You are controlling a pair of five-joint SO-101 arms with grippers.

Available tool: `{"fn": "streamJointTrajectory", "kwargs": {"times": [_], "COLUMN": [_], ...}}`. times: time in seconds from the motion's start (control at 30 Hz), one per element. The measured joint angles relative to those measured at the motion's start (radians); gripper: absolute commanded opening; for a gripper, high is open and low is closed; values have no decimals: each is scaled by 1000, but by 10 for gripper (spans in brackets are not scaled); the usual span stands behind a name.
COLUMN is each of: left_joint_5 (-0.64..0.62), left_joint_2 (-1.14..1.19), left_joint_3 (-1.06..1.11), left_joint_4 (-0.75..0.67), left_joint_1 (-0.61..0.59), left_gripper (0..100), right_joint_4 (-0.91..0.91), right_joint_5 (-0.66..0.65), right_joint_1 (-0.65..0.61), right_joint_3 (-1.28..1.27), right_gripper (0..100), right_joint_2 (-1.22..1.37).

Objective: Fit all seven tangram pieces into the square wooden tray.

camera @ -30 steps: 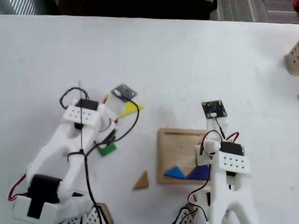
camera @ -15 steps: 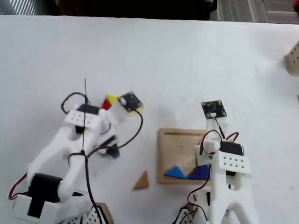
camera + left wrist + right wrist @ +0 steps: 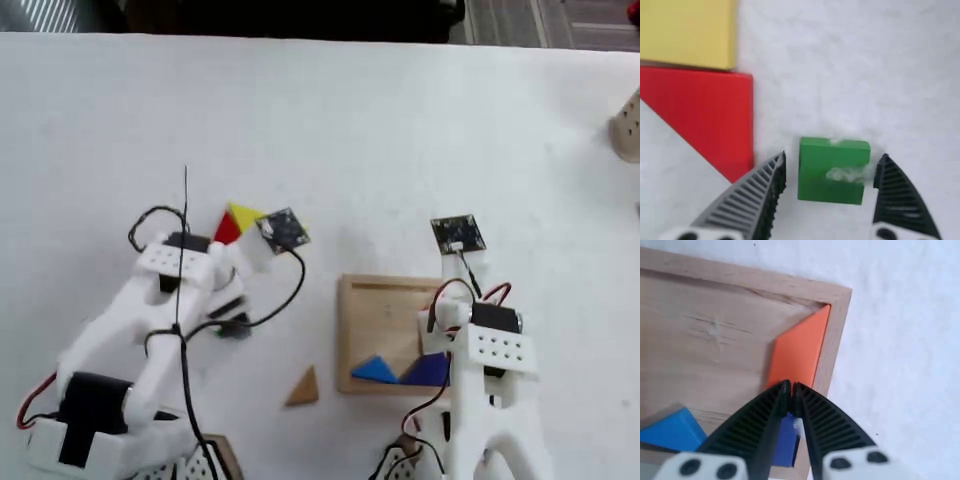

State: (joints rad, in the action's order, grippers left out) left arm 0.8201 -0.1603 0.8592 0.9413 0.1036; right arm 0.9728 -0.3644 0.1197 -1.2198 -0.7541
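Spreading across the whole scene, the white table carries both arms and every piece. Next in size, the left arm stretches from the near left corner toward the middle, and the right arm rises from the near edge over the right part of the square wooden tray. That tray sits right of centre on the near half of the table, much of its floor bare wood.

Inside it, a light blue triangle lies along the near wall, with a dark blue piece touching it on the right. An orange piece lies flat against a tray wall, one end reaching into a corner. The right gripper hangs over the near end of that orange piece, its two fingers pressed together with nothing between them.

Out on the table, a red triangle and a yellow piece lie edge to edge, far and left of the tray. A tan triangle rests alone just left of the tray's near left corner. Smallest of all, a green square lies flat beside the red triangle, apart from it. The left gripper straddles this square with its fingers spread, one on each side, a thin strip of table showing between each finger and the green edge
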Motion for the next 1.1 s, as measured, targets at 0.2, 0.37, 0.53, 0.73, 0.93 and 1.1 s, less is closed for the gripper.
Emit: {"fn": "streamJointTrajectory", "kwargs": {"times": [0.2, 0.37, 0.53, 0.73, 0.93, 1.1], "left_joint_5": [0, 0, 0, -46, -175, -281], "left_joint_2": [0, 0, 0, 0, 0, 0], "left_joint_3": [0, 0, 0, 0, -15, -97], "left_joint_4": [0, 15, 15, 15, 68, 192], "left_joint_1": [0, 0, 0, 0, 0, 41], "left_gripper": [219, 194, 93, 25, 21, 21], "right_joint_4": [0, 0, 0, 0, 0, 0], "right_joint_5": [0, 0, 0, 0, 0, 0], "right_joint_1": [0, 0, 0, 0, 0, 0], "right_joint_3": [0, 0, 0, 0, 0, 0], "right_gripper": [17, 17, 17, 17, 17, 17], "right_joint_2": [0, 0, 0, 0, 0, 0]}}
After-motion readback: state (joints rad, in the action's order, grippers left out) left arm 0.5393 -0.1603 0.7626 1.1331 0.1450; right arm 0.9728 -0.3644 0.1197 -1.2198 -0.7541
